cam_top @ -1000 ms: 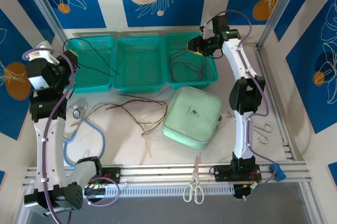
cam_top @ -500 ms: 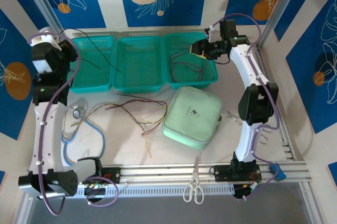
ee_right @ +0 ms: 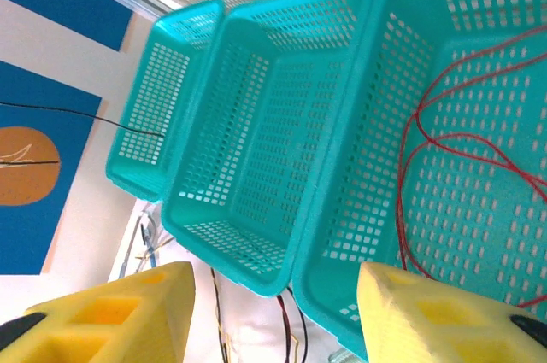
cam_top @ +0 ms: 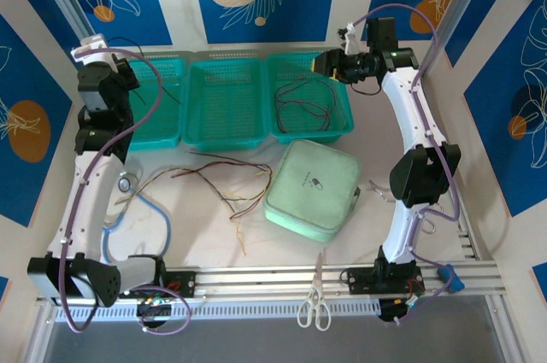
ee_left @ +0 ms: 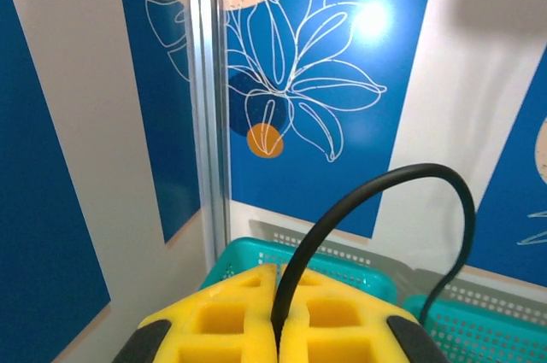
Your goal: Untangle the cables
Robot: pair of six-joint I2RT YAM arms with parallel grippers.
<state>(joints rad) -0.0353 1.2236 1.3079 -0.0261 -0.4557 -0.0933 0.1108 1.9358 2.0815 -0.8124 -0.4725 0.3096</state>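
By the left basket [cam_top: 159, 120], left gripper [ee_left: 278, 333] higher than before (with black cable [ee_left: 386, 179]).

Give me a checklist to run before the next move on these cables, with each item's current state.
1. Grip: left gripper shut on black cable: ok.
2. Free hand: right gripper open, nothing between its pads: ok.
3. Sorted: red cables lie inside right basket: ok.
4. Far end of black cable settled in left basket: cannot tell.
5. Separated: loose cables on table: not ok, dark red and tan strands cross.
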